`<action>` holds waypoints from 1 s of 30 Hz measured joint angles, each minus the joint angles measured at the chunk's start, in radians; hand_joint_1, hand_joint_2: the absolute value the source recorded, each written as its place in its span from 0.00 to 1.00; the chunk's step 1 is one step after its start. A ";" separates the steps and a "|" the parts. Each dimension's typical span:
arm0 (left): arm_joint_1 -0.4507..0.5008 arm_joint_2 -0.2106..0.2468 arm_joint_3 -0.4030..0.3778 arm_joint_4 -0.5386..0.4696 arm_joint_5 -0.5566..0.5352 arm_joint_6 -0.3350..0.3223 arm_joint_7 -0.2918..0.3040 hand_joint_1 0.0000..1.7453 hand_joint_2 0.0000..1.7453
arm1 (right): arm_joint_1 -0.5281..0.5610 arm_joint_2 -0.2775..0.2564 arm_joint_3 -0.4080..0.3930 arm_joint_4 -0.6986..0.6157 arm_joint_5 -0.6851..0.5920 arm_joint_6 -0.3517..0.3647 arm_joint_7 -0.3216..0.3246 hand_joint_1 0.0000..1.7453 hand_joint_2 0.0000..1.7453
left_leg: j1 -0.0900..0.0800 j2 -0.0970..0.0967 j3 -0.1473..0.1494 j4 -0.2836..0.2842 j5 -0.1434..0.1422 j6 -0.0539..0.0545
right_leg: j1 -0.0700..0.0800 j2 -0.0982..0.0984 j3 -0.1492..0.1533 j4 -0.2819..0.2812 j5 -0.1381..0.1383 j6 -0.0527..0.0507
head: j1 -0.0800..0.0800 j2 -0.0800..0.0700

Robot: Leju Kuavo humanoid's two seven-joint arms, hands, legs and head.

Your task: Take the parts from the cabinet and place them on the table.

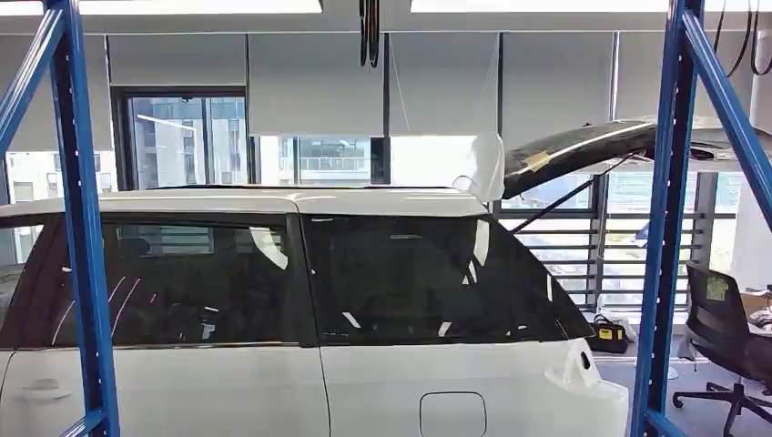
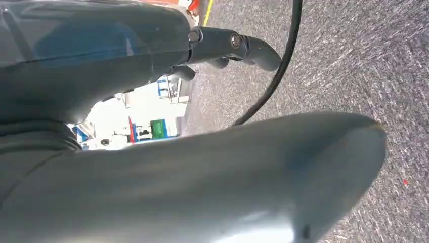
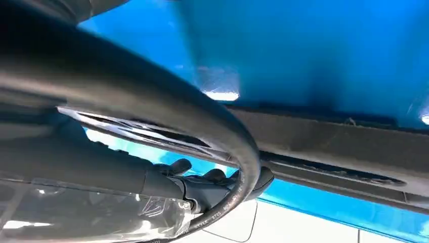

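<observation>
My head sees a white car (image 1: 300, 364) between blue rack posts (image 1: 82, 237); my left hand (image 2: 222, 50) hangs empty and loosely spread over grey carpet (image 2: 364, 66), while my right hand (image 3: 212, 185) curls beside a black cable (image 3: 238, 152), grip unclear.

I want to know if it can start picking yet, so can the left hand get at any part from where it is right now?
Probably not. The left hand hangs over grey carpet with a black cable beside it, and no part shows near it.

A white car (image 1: 300, 300) fills the lower frame between blue rack posts (image 1: 82, 228), with bright windows (image 1: 309, 159) behind and an office chair (image 1: 724, 337) at lower right.
</observation>
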 joint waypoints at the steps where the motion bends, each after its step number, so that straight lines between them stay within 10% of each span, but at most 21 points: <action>1: 0.000 0.000 0.000 0.000 0.000 0.000 0.000 0.00 0.00 | 0.000 0.000 0.000 0.000 0.000 0.000 0.000 0.88 1.00 | 0.000 0.000 0.000 0.000 0.000 0.000 | 0.000 0.000 0.000 0.000 0.000 0.000 | 0.000 0.000; 2: 0.000 0.000 -0.001 0.000 -0.001 0.000 0.000 0.00 0.00 | 0.000 0.001 0.000 0.000 0.000 0.000 0.000 1.00 1.00 | 0.000 0.000 0.000 0.000 0.000 0.000 | 0.000 0.000 0.000 0.000 0.000 0.000 | 0.000 0.000; 13: 0.000 0.000 -0.002 0.000 -0.003 0.000 0.000 0.00 0.00 | 0.001 0.006 -0.011 0.004 -0.006 -0.006 -0.009 1.00 1.00 | 0.000 0.000 0.000 0.000 0.000 0.000 | 0.000 0.000 0.000 0.000 0.000 0.000 | 0.000 0.000; 18: 0.000 0.000 -0.002 0.000 -0.003 0.000 0.000 0.00 0.00 | 0.002 0.008 -0.014 0.005 -0.006 -0.011 -0.016 0.80 1.00 | 0.000 0.000 0.000 0.000 0.000 0.000 | 0.000 0.000 0.000 0.000 0.000 0.000 | 0.000 0.000; 22: 0.000 0.000 -0.002 0.000 -0.003 0.000 0.000 0.00 0.00 | 0.002 0.008 -0.014 0.005 -0.003 -0.013 -0.018 1.00 1.00 | 0.000 0.000 0.000 0.000 0.000 0.000 | 0.000 0.000 0.000 0.000 0.000 0.000 | 0.000 0.000; 30: 0.000 0.000 -0.002 0.000 -0.003 0.000 0.000 0.00 0.00 | 0.002 0.009 -0.014 0.005 -0.003 -0.018 -0.021 1.00 1.00 | 0.000 0.000 0.000 0.000 0.000 0.000 | 0.000 0.000 0.000 0.000 0.000 0.000 | 0.000 0.000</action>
